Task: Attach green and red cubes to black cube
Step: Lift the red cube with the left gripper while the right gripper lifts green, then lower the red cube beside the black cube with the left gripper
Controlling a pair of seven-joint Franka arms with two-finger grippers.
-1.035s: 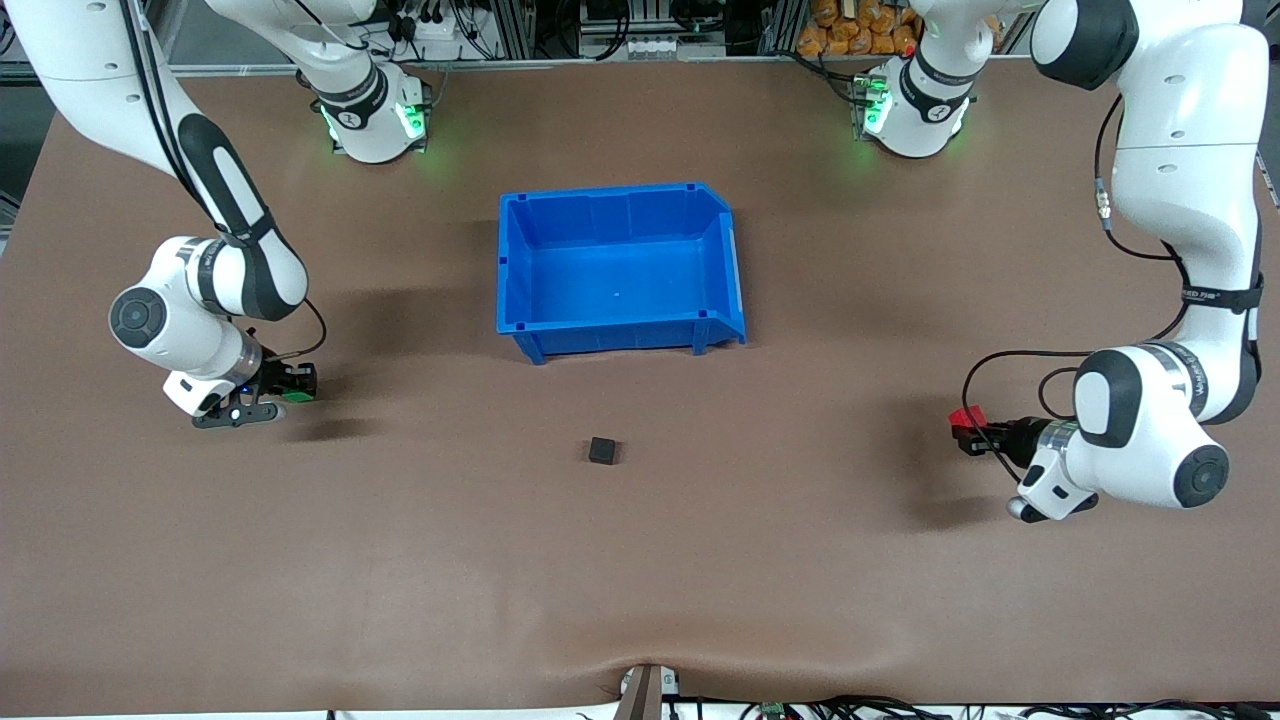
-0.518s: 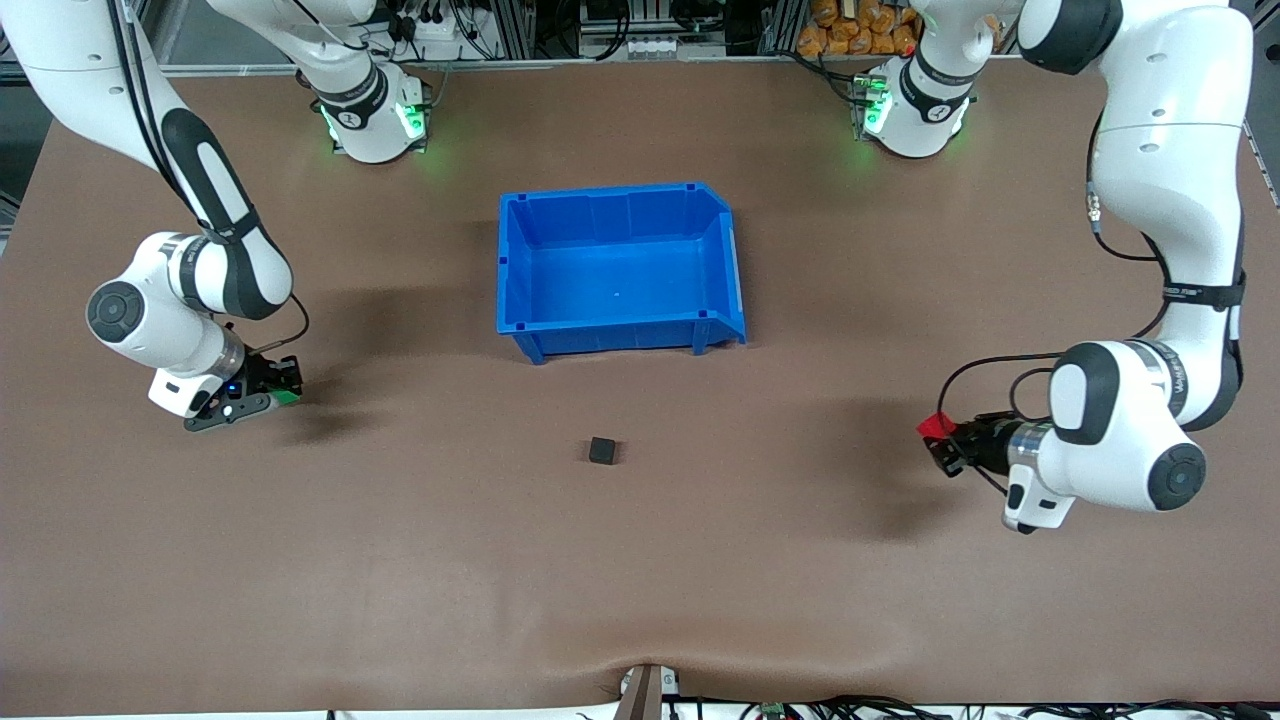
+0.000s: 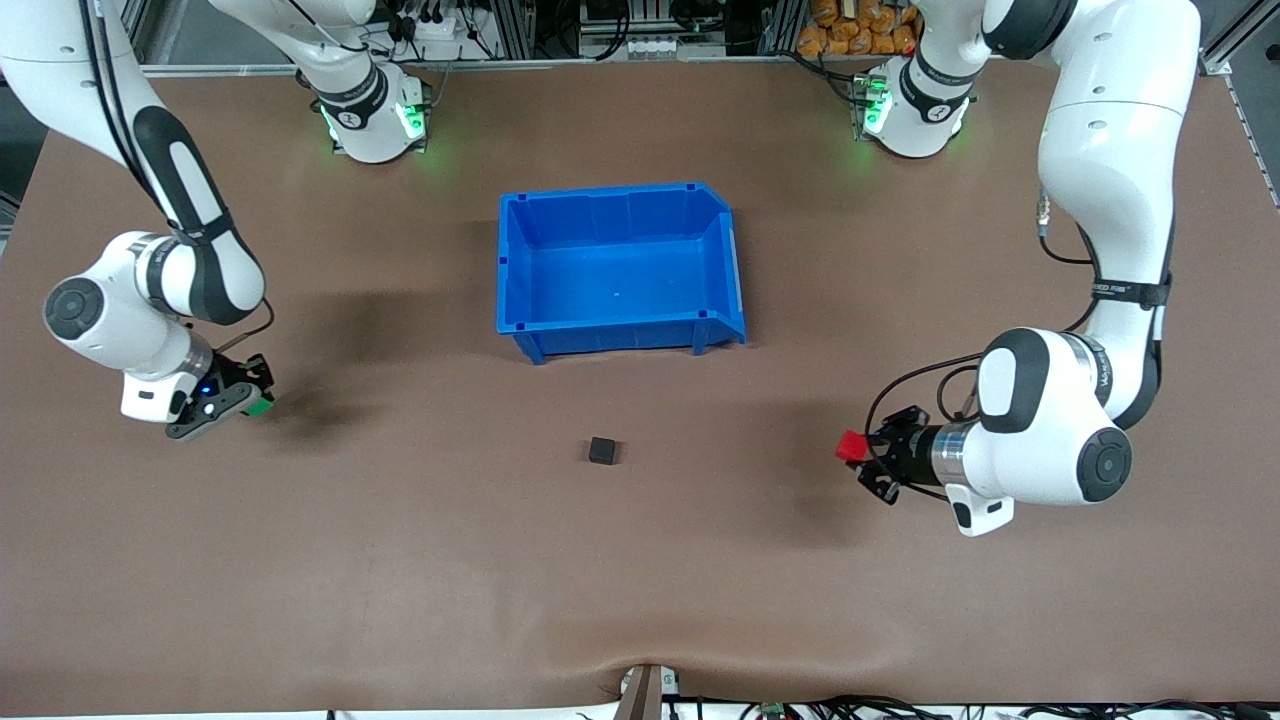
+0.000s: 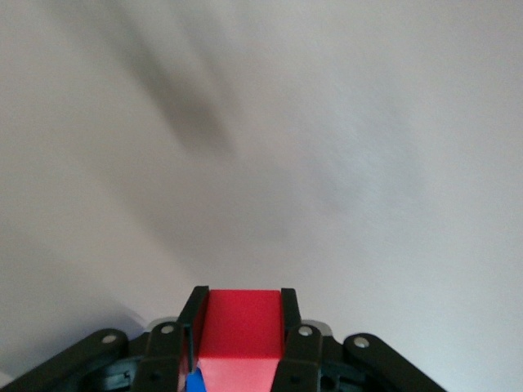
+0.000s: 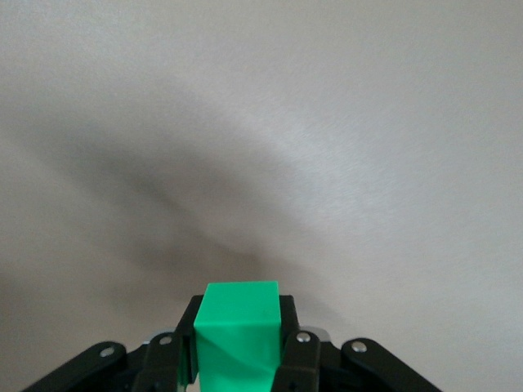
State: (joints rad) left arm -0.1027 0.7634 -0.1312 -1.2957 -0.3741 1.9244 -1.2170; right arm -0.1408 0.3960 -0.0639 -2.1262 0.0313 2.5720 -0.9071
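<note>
Front view. The black cube (image 3: 602, 450) is sitting alone on the brown table (image 3: 640, 560), nearer the front camera than the blue bin (image 3: 620, 268) and well apart from both arms. Being a cube, it has no long axis; its edges are lying slightly skewed to the bin's front wall. The bin is standing upright w/ its open top facing up.

The right gripper (image 3: 255, 397) is hanging over bare table toward the right arm's end, fingers clamping the green cube (image 3: 261, 407); only a sliver of green is showing past the black fingers. The left gripper (image 3: 862, 455) is hanging over bare table toward the left arm's end, fingers clamping the red cube (image 3: 850, 446), w/ the cube pointing toward the table's middle. Both wrists are pointing roughly downward.

Left wrist view. The left gripper (image 4: 242, 314) is pinching the red cube (image 4: 239, 331) between its two fingers (image 4: 289, 314), one flat face against each pad. The cube is sitting square in the grip, not tilted, w/ blurred table surface showing past it.

Right wrist view. The right gripper (image 5: 238, 322) is pinching the green cube (image 5: 238, 339) the same way, the cube sticking out a little past the fingertips (image 5: 287, 320). One corner edge is facing the camera, so the cube is sitting slightly rotated in the grip.
</note>
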